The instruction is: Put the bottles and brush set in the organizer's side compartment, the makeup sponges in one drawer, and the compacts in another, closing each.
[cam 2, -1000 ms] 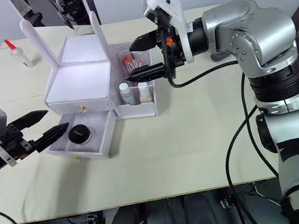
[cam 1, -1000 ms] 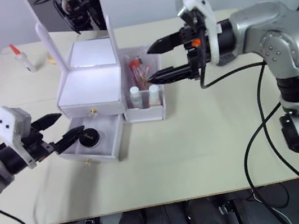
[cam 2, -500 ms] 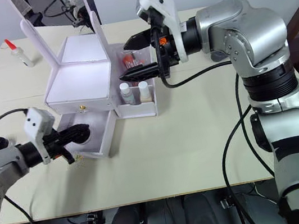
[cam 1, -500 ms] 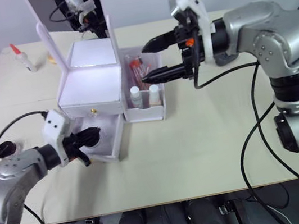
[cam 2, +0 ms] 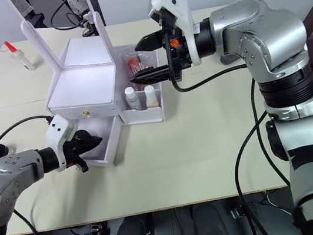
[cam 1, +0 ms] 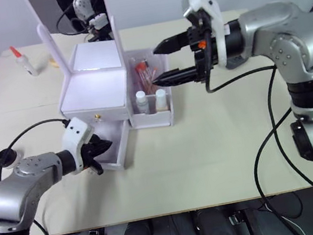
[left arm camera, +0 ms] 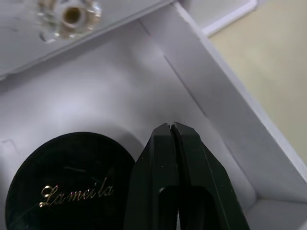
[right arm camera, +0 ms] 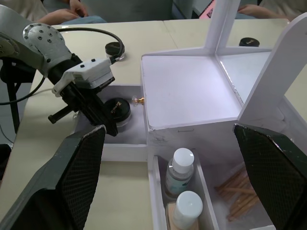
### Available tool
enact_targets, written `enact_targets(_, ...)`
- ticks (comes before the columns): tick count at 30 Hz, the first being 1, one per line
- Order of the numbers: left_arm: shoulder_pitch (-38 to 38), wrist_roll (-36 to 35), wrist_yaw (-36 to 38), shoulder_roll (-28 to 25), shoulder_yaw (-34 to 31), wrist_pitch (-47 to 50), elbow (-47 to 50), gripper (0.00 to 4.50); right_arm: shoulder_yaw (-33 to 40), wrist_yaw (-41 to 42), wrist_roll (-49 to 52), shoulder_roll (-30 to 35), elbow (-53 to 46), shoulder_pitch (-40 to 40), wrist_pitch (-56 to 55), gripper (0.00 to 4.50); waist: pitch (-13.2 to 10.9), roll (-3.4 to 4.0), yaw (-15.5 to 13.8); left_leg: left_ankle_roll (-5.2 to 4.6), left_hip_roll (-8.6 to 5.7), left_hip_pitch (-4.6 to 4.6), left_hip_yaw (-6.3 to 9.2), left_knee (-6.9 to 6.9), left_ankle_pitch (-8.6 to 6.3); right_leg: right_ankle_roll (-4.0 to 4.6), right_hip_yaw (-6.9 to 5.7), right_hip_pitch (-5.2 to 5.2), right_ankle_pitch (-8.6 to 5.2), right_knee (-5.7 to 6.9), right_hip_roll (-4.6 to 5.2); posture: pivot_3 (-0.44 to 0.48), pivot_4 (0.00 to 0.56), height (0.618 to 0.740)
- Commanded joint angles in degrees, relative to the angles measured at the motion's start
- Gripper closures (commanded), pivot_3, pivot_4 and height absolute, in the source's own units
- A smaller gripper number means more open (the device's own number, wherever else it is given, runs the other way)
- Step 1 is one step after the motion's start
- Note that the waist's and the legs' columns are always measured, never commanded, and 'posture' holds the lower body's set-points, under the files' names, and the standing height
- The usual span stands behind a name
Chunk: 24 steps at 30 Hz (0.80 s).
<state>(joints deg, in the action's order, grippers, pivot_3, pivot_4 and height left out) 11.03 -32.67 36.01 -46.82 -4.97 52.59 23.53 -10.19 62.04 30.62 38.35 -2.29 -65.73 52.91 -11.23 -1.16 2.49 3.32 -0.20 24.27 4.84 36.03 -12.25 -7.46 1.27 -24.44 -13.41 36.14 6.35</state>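
**Ana:** Left wrist view puts us right inside the open lower drawer, and the left gripper has its two black fingers pressed flat together, holding nothing. A second ago it hung outside the drawer with the fingers spread; now it has swung in just beside the black compact.

**Ben:** So the compact is placed, and to me that reads as nudging it aside in the drawer to make room for another. Any writing?

**Ana:** Gold script on the compact's lid, "Lameila" as best I can read it. Nothing else is legible.

**Ben:** Farther back?

**Ana:** Two bottles stand upright in the organizer's side compartment, with the brush set behind them. The right gripper hovers above that compartment, fingers spread wide and empty, about where it was a second ago. Another black compact sits on the table, well apart from the drawer, so that one's pending.
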Motion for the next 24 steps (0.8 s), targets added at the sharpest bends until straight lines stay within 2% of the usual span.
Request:
enact_targets(1,-0.75,-0.27,-0.57,-1.08,-3.27,1.84,1.23,4.42,2.3,-0.12,0.48,0.25,-1.72,-0.6,-0.58,0.0,0.0,0.0,0.02,0.0,0.0,0.0,0.0,0.0,0.0,0.0,0.0,0.0,0.0,0.0,0.0,0.0,0.15,0.74)
enact_targets(8,-2.77,-0.79,-1.5,-1.57,-7.57,3.95,2.88,4.42,1.95,0.11,0.29,-0.19,-1.12,-1.02,-0.98,0.0,0.0,0.0,-0.02,0.0,0.0,0.0,0.01,-0.01,0.0,0.0,0.0,0.0,0.0,0.0,0.0,0.0,0.15,0.74)
enact_targets(11,-2.88,-2.07,-1.66,0.0,-9.48,3.52,4.16,4.42,1.73,0.51,0.26,-0.36,-0.66,-1.36,-1.16,0.0,0.0,0.0,-0.02,0.0,0.0,0.0,0.01,-0.01,0.0,0.0,0.0,0.0,0.0,0.0,0.0,0.0,0.15,0.74)
enact_targets(16,-2.25,-6.49,-0.5,2.69,-13.46,2.01,7.08,4.42,1.51,1.43,0.28,-0.42,-0.09,-1.55,-1.37,0.0,0.0,0.0,-0.09,0.0,0.0,0.0,0.01,0.01,0.0,0.0,0.0,0.0,0.0,0.0,0.0,0.0,0.15,0.74)
enact_targets(18,-4.05,-9.43,0.96,2.67,-17.37,1.33,9.3,4.42,1.71,2.83,0.3,-0.07,0.4,-1.06,-2.46,0.0,0.0,-0.01,-0.07,0.0,0.0,0.0,0.01,0.01,0.0,0.0,0.0,0.0,0.0,0.0,0.0,0.0,0.15,0.74)
enact_targets(21,-8.49,-12.64,2.17,2.35,-23.64,1.36,12.02,3.63,2.59,5.08,0.27,0.55,1.44,1.0,-5.47,0.0,0.0,-0.01,0.19,0.0,0.0,0.01,0.0,0.0,0.0,0.0,0.01,0.0,0.0,-0.02,0.0,0.0,0.15,0.74)
enact_targets(24,-14.36,-13.6,1.99,3.96,-30.8,-1.03,14.22,2.13,3.04,7.19,-1.22,1.61,2.57,4.76,-11.06,0.0,0.0,-0.01,0.03,0.0,0.02,-0.02,0.0,-0.04,0.0,0.01,0.0,0.0,-0.01,-0.02,0.0,0.0,0.15,0.74)
